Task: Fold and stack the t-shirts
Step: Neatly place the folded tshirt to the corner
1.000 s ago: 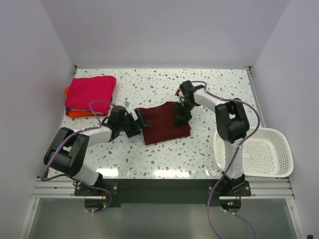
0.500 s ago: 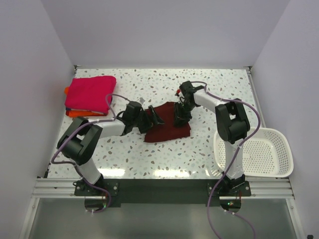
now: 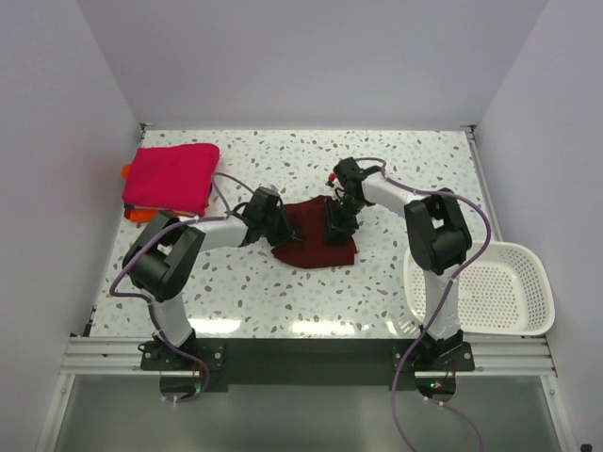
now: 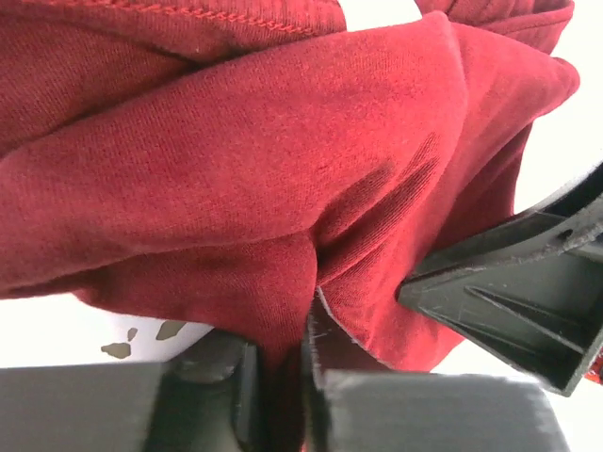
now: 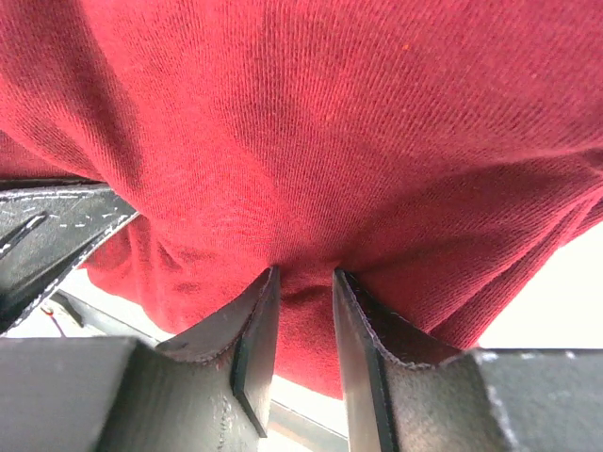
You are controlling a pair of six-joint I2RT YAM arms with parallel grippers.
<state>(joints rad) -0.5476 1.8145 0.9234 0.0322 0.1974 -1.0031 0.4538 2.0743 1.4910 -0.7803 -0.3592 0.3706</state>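
Clamping the dark maroon cloth t-shirt [image 3: 316, 247] is my left claw [image 4: 303, 341]; my right claw [image 5: 306, 306] is parted over it. It stretches left-right between them.

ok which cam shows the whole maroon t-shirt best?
Top external: the maroon t-shirt shows whole on the table, bunched between the left gripper and the right gripper. Left wrist gives only a close-up of cloth folds pinched in its fingers; right wrist a close-up too, cloth lying beyond its parted fingers.
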